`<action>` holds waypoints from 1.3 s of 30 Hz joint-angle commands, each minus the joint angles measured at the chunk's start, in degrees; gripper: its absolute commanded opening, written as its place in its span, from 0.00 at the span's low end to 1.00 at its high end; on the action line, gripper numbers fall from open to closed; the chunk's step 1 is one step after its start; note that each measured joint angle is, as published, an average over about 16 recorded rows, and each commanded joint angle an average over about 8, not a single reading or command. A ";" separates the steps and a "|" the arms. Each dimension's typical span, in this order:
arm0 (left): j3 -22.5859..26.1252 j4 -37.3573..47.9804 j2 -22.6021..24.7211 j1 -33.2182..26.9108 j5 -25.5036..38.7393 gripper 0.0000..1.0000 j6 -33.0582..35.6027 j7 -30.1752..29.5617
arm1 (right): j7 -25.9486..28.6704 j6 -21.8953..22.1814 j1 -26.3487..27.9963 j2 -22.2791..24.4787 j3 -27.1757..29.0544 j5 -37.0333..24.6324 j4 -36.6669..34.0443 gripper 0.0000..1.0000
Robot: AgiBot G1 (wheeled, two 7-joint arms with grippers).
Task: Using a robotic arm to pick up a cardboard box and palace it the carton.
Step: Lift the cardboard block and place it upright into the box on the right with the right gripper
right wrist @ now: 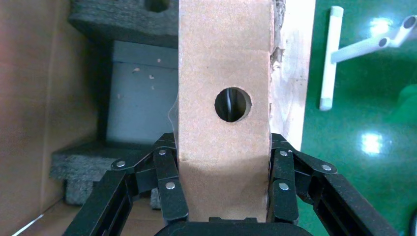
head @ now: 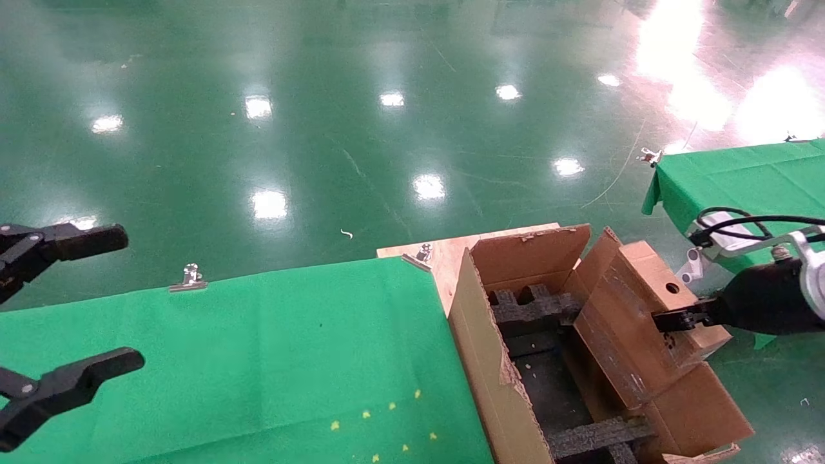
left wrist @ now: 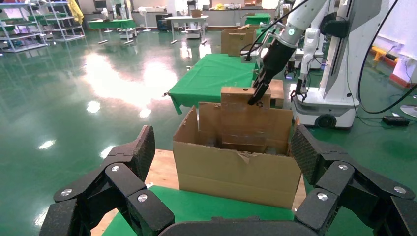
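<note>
My right gripper is shut on the small cardboard box, which has a round hole in one face. It holds the box tilted above the right side of the large open carton. The box also shows in the right wrist view, squeezed between both fingers. Black foam inserts line the carton's inside. From the left wrist view the carton stands ahead with the box and right arm above it. My left gripper is open and empty at the far left.
The carton sits on a wooden board at the end of a green-clothed table held by metal clips. A second green table stands at the right. Glossy green floor lies all around.
</note>
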 commanded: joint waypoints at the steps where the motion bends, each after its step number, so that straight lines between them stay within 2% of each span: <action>1: 0.00 0.00 0.00 0.00 0.00 1.00 0.00 0.00 | 2.31 0.74 -0.53 -0.24 -0.40 -1.19 0.66 0.00; 11: 0.00 0.00 0.00 0.00 0.00 1.00 0.00 0.00 | 9.92 2.12 -1.73 -1.80 -1.51 -6.25 0.92 0.00; 22: 0.00 0.00 0.00 0.00 0.00 1.00 0.00 0.00 | 13.51 4.90 -4.53 -3.57 -2.82 -7.09 0.79 0.00; 39: 0.00 0.00 0.00 0.00 0.00 1.00 0.00 0.00 | 20.62 10.82 -10.64 -8.17 -5.99 -14.01 -0.06 0.00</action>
